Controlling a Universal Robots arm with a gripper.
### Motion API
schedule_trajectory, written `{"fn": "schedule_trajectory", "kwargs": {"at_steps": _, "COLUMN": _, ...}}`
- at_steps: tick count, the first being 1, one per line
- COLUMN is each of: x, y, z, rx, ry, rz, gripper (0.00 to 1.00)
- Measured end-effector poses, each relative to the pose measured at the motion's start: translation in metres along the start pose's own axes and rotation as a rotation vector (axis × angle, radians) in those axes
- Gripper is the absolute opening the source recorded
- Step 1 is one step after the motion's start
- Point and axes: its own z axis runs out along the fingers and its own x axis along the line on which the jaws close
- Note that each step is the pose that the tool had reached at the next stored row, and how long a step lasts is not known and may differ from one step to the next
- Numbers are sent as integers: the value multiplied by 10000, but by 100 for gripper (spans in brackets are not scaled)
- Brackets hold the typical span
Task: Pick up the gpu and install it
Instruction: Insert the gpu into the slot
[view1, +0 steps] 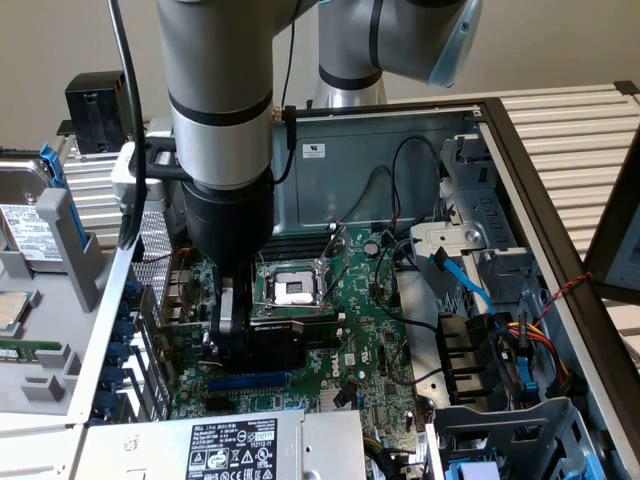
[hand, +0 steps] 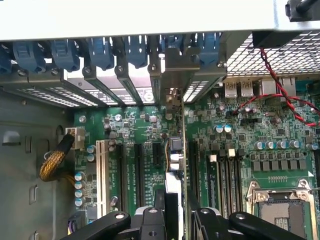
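Currently a large computer case (view1: 520, 180) is lying open, a green motherboard (view1: 370, 330) sitting flat inside. Left of centre in the exterior view, the gripper (view1: 232, 345) is clamping half-closed jaws on the gpu (view1: 275, 338), low over the board. Any tilting is probably risking a missed slot or a snag on the rear slot covers (hand: 125, 85). The small card is showing a black shroud

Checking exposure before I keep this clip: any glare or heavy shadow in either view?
Exterior view: even light, the arm shades the motherboard around the gpu. Wrist view: the case edge is blown white, light glares through the slot openings, the gripper is dark.
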Motion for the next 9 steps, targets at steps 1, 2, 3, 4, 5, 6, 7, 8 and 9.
{"fn": "schedule_trajectory", "kwargs": {"at_steps": 1, "x": 1, "y": 0, "z": 1, "rx": -10, "ry": 0, "rz": 0, "gripper": 27}}
{"fn": "schedule_trajectory", "kwargs": {"at_steps": 2, "x": 2, "y": 0, "z": 2, "rx": -18, "ry": -2, "rz": 0, "gripper": 27}}
{"fn": "schedule_trajectory", "kwargs": {"at_steps": 3, "x": 2, "y": 0, "z": 5, "rx": -25, "ry": -4, "rz": 0, "gripper": 27}}
{"fn": "schedule_trajectory", "kwargs": {"at_steps": 4, "x": 2, "y": -1, "z": 7, "rx": -35, "ry": -6, "rz": 0, "gripper": 27}}
{"fn": "schedule_trajectory", "kwargs": {"at_steps": 5, "x": 2, "y": -1, "z": 10, "rx": -44, "ry": -8, "rz": 0, "gripper": 27}}
{"fn": "schedule_trajectory", "kwargs": {"at_steps": 6, "x": 2, "y": -1, "z": 12, "rx": -44, "ry": -10, "rz": 0, "gripper": 27}}
{"fn": "schedule_trajectory", "kwargs": {"at_steps": 7, "x": 2, "y": -1, "z": 15, "rx": -45, "ry": -13, "rz": 0, "gripper": 27}}
{"fn": "schedule_trajectory", "kwargs": {"at_steps": 8, "x": 2, "y": -1, "z": 17, "rx": -46, "ry": -15, "rz": 0, "gripper": 27}}
{"fn": "schedule_trajectory", "kwargs": {"at_steps": 9, "x": 2, "y": -1, "z": 18, "rx": -47, "ry": -17, "rz": -1, "gripper": 27}}
